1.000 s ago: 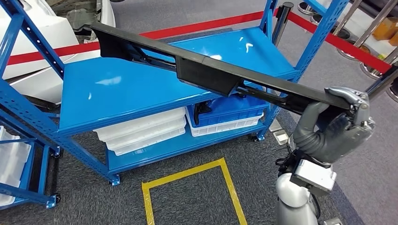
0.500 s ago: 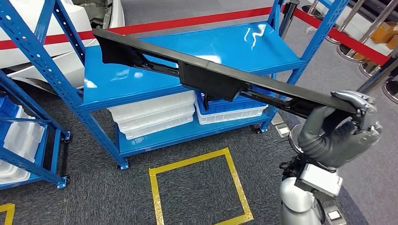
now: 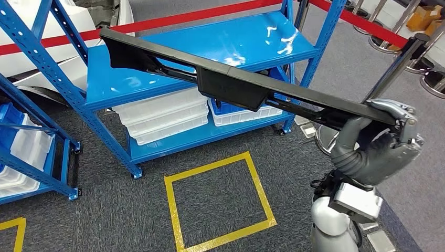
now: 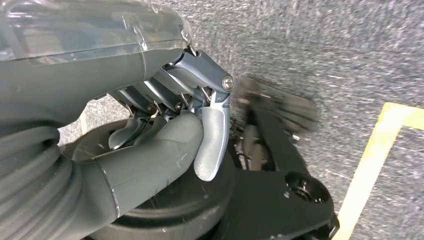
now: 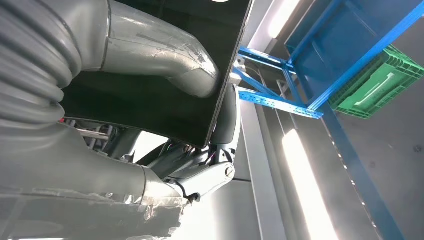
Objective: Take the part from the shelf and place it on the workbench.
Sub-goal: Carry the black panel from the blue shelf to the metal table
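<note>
The long black part point(image 3: 231, 86) crosses the head view from upper left to right, its right end clasped by the right hand point(image 3: 383, 139). Left hand point(image 4: 170, 120) curled, holding nothing. Behind: two blue shelves point(image 3: 210, 52), grey carpet point(image 3: 78, 220), one yellow floor square point(image 3: 220, 202)

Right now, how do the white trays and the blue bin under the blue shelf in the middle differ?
The white trays form a stack of several shallow ones, while the blue bin is a single deeper one sitting in a white tray. The white trays lie in plain view on the lower level, while the blue bin is partly hidden behind the long black part that the right robot hand holds. Both sit side by side on the rack's lower level.
</note>
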Robot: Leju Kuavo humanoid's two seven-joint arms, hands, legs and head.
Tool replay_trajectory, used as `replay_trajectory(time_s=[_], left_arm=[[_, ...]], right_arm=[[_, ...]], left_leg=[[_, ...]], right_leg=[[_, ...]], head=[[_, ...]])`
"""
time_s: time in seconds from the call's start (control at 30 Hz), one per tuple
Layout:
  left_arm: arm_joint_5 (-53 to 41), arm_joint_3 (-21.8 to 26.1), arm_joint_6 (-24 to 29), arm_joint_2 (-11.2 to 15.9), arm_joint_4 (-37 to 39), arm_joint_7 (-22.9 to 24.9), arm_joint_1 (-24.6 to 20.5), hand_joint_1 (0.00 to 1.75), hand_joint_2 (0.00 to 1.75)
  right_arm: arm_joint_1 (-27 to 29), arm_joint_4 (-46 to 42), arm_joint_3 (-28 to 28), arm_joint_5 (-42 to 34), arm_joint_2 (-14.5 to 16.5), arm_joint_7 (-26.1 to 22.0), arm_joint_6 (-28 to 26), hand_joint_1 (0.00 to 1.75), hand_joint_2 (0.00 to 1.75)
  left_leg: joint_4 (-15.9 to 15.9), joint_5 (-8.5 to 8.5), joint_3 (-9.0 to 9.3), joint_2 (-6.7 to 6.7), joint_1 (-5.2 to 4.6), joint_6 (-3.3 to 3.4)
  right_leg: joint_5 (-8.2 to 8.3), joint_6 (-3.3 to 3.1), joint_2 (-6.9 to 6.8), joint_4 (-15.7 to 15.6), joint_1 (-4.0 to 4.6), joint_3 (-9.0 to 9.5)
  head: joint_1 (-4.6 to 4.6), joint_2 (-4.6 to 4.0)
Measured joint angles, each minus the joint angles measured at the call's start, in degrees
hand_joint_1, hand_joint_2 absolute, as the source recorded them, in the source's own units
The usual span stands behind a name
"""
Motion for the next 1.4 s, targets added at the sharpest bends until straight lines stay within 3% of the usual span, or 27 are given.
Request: replay_trajectory(time_s=[0.07, 0.1, 0.13, 0.2, 0.23, 0.3, 0.33, 0.4, 0.47, 0.5, 0.53, 0.57, 0.63, 0.7, 0.73, 0.8, 0.87, 0.97, 1.0, 1.03, 1.07, 1.1, 1.17, 1.23, 1.33, 1.37, 1.4], left_arm=[[-0.11, 0.00, 0.13, 0.00, -0.01, -0.09, -0.03, 1.75, 1.75], [-0.19, 0.00, 0.15, 0.00, -0.01, -0.12, -0.05, 1.75, 1.75], [-0.23, 0.00, 0.16, 0.01, -0.01, -0.15, -0.13, 1.75, 1.75], [-0.36, 0.00, 0.16, 0.02, -0.01, -0.36, -0.36, 1.75, 1.75], [-0.41, 0.00, 0.15, 0.02, -0.01, -0.52, -0.46, 1.75, 1.75], [-0.49, 0.00, 0.10, -0.02, -0.01, -0.77, -0.44, 1.75, 1.75], [-0.53, 0.00, 0.09, -0.04, -0.01, -0.79, -0.39, 1.75, 1.75], [-0.60, 0.00, 0.10, -0.07, -0.01, -0.75, -0.35, 1.75, 1.75], [-0.66, 0.00, 0.15, -0.07, -0.01, -0.80, -0.37, 1.75, 1.75], [-0.67, 0.00, 0.17, -0.07, -0.01, -0.89, -0.38, 1.75, 1.75], [-0.69, 0.00, 0.19, -0.09, -0.01, -1.00, -0.37, 1.75, 1.75], [-0.72, 0.00, 0.22, -0.10, -0.01, -1.11, -0.37, 1.75, 1.75], [-0.81, 0.00, 0.30, -0.13, -0.02, -1.30, -0.38, 1.75, 1.75], [-0.89, 0.00, 0.34, -0.14, -0.02, -1.47, -0.40, 1.75, 1.75], [-0.91, 0.00, 0.36, -0.15, -0.02, -1.55, -0.41, 1.75, 1.75], [-0.95, 0.00, 0.40, -0.15, -0.02, -1.65, -0.35, 1.75, 1.75], [-0.98, 0.00, 0.47, -0.14, -0.02, -1.68, -0.23, 1.75, 1.75], [-1.01, 0.00, 0.50, -0.13, -0.02, -1.59, -0.18, 1.75, 1.75], [-1.02, 0.00, 0.50, -0.13, -0.02, -1.45, -0.18, 1.75, 1.75], [-1.04, 0.00, 0.47, -0.13, -0.02, -1.27, -0.18, 1.75, 1.75], [-1.07, 0.00, 0.43, -0.13, -0.02, -1.10, -0.18, 1.75, 1.75], [-1.08, 0.00, 0.38, -0.13, -0.02, -0.98, -0.19, 1.75, 1.75], [-1.08, 0.00, 0.40, -0.13, -0.02, -0.87, -0.26, 1.75, 1.75], [-1.07, 0.00, 0.58, -0.13, -0.02, -0.75, -0.35, 1.75, 1.75], [-1.09, 0.00, 0.70, -0.16, -0.02, -0.64, -0.28, 1.75, 1.75], [-1.09, 0.00, 0.71, -0.17, -0.02, -0.65, -0.26, 1.75, 1.75], [-1.09, 0.00, 0.72, -0.19, -0.02, -0.68, -0.26, 1.75, 1.75]], right_arm=[[-0.01, 0.00, 0.00, -0.12, 0.00, -0.05, -0.01, 1.75, 1.75], [-0.02, 0.00, 0.00, -0.17, 0.00, -0.17, -0.01, 1.75, 1.75], [-0.03, 0.00, 0.00, -0.22, 0.00, -0.33, -0.02, 1.75, 1.75], [-0.05, 0.00, 0.00, -0.26, 0.01, -0.63, -0.02, 1.75, 1.75], [-0.06, 0.00, 0.01, -0.26, 0.01, -0.69, -0.02, 1.75, 1.75], [-0.08, 0.00, 0.02, -0.31, 0.00, -0.72, -0.02, 1.75, 1.75], [-0.10, 0.00, 0.02, -0.35, 0.00, -0.72, -0.02, 1.75, 1.75], [-0.26, 0.00, 0.02, -0.45, 0.00, -0.73, -0.02, 1.75, 1.75], [-0.51, 0.02, 0.02, -0.60, 0.00, -0.63, -0.02, 1.75, 1.75], [-0.65, 0.03, 0.02, -0.69, 0.00, -0.50, -0.02, 1.75, 1.75], [-0.81, 0.05, 0.02, -0.76, 0.00, -0.33, -0.02, 1.75, 1.75], [-1.00, 0.06, 0.02, -0.80, 0.00, -0.17, -0.02, 1.75, 1.75], [-1.52, 0.07, 0.02, -0.81, 0.00, 0.01, -0.02, 1.75, 1.75], [-2.21, 0.06, 0.02, -0.74, 0.00, -0.02, -0.01, 1.75, 1.75], [-2.49, 0.06, 0.02, -0.70, 0.00, -0.04, 0.00, 1.75, 1.75], [-2.72, 0.08, 0.02, -0.67, 0.00, -0.05, 0.01, 1.75, 1.75], [-2.91, 0.12, 0.01, -0.68, 0.01, -0.03, 0.01, 1.75, 1.75], [-3.15, 0.17, 0.00, -0.76, 0.02, -0.08, 0.02, 1.75, 1.75], [-3.15, 0.19, 0.00, -0.78, 0.02, -0.15, 0.02, 1.75, 1.75], [-3.12, 0.20, 0.00, -0.78, 0.02, -0.23, 0.02, 1.75, 1.75], [-3.07, 0.21, 0.00, -0.77, 0.02, -0.31, 0.01, 1.75, 1.75], [-2.98, 0.22, 0.00, -0.76, 0.02, -0.38, 0.01, 1.75, 1.75], [-2.68, 0.22, 0.00, -0.77, 0.02, -0.52, 0.01, 1.75, 1.75], [-2.22, 0.22, 0.00, -0.77, 0.02, -0.74, 0.01, 1.75, 1.75], [-1.35, 0.22, 0.00, -0.87, 0.01, -1.13, 0.01, 1.75, 1.75], [-1.07, 0.22, 0.01, -0.96, 0.01, -1.22, 0.01, 1.75, 1.75], [-0.83, 0.22, 0.01, -1.07, 0.00, -1.27, 0.01, 1.75, 1.75]], left_leg=[[0.97, 2.82, 2.43, 0.00, -0.07, 0.21], [-1.43, 4.27, 5.07, 0.00, -0.11, 0.39], [-5.47, 4.57, 8.53, -0.01, -0.21, 0.63], [-13.94, 2.71, 14.48, -0.03, -0.46, 1.17], [-16.48, 1.74, 15.91, -0.04, -0.59, 1.44], [-17.76, 1.99, 15.56, 0.01, -0.48, 2.04], [-17.91, 2.57, 14.98, 0.11, -0.32, 2.41], [-18.07, 3.91, 13.58, 0.42, -0.07, 3.08], [-17.85, 5.17, 11.83, 0.58, -0.08, 3.34], [-17.66, 5.77, 10.89, 0.61, -0.07, 3.28], [-17.43, 6.33, 9.94, 0.64, -0.06, 3.19], [-17.16, 6.85, 8.97, 0.65, -0.03, 3.03], [-16.59, 7.75, 7.47, 0.64, 0.01, 2.58], [-16.04, 8.61, 6.63, 0.58, -0.04, 1.93], [-15.93, 9.14, 6.37, 0.56, -0.03, 1.54], [-15.90, 10.04, 5.89, 0.47, 0.11, 0.78], [-14.24, 8.05, 4.91, 0.18, 0.24, 0.15], [-4.95, 0.07, 2.24, -0.02, 0.32, -0.23], [-1.77, -1.30, 1.77, -0.02, 0.30, -0.21], [0.08, -1.26, 2.03, -0.02, 0.23, -0.09], [0.12, -0.06, 3.15, -0.02, 0.14, 0.11], [-1.77, 1.63, 5.23, -0.02, 0.01, 0.41], [-9.58, 3.27, 11.12, -0.03, -0.36, 1.18], [-16.02, 2.37, 15.03, -0.05, -0.70, 1.75], [-18.02, 3.02, 14.96, 0.07, -0.64, 2.50], [-18.25, 3.65, 14.44, 0.19, -0.48, 2.85], [-18.45, 4.31, 13.75, 0.34, -0.30, 3.17]], right_leg=[[1.07, 0.15, -0.08, 1.07, 0.07, -2.55], [1.51, 0.29, -0.08, 1.70, 0.08, -3.72], [1.87, 0.47, -0.06, 2.37, 0.14, -4.70], [2.60, 0.92, -0.15, 3.38, 0.21, -5.93], [3.05, 1.19, -0.24, 3.59, 0.21, -6.23], [3.77, 1.86, -0.26, 3.69, 0.18, -6.62], [2.98, 2.23, -0.10, 4.18, 0.14, -6.98], [-1.74, 2.86, 0.24, 8.06, -0.13, -8.31], [-6.84, 3.35, 0.35, 14.98, -0.49, -9.81], [-7.57, 3.55, 0.35, 17.85, -0.66, -10.02], [-6.92, 3.69, 0.35, 19.28, -0.84, -9.56], [-5.33, 3.78, 0.35, 18.75, -1.01, -8.16], [-2.68, 3.81, 0.38, 12.51, -1.29, -2.74], [-3.13, 3.59, 0.51, 4.46, -1.17, 2.67], [-3.71, 3.35, 0.58, 2.08, -0.98, 3.95], [-3.47, 2.53, 0.54, 0.96, -0.78, 3.69], [-2.23, 1.49, 0.26, 0.77, -0.85, 2.52], [-0.28, 0.48, 0.03, 0.95, -0.59, -0.14], [0.32, 0.40, 0.01, 1.18, -0.42, -1.16], [0.89, 0.37, 0.00, 1.49, -0.28, -2.23], [1.41, 0.40, 0.00, 1.86, -0.16, -3.28], [1.86, 0.45, 0.00, 2.25, -0.06, -4.24], [2.60, 0.66, -0.01, 3.01, 0.11, -5.69], [3.40, 1.09, -0.11, 3.41, 0.16, -6.37], [4.06, 2.21, -0.06, 3.45, 0.04, -6.75], [2.86, 2.57, 0.11, 4.27, -0.01, -7.12], [0.61, 2.92, 0.29, 6.14, -0.11, -7.77]], head=[[-0.05, 0.00], [-0.08, 0.00], [-0.10, 0.00], [-0.14, 0.00], [-0.14, 0.00], [-0.20, 0.00], [-0.19, 0.00], [-0.02, 0.00], [0.31, 0.00], [0.41, 0.00], [0.50, 0.00], [0.59, 0.00], [0.78, 0.00], [0.95, 0.00], [0.97, 0.00], [0.89, 0.00], [0.60, 0.00], [-0.10, 0.00], [-0.17, 0.00], [-0.22, 0.00], [-0.24, 0.00], [-0.25, 0.00], [-0.27, 0.00], [-0.21, 0.00], [-0.19, 0.00], [-0.08, 0.00], [0.06, 0.00]])
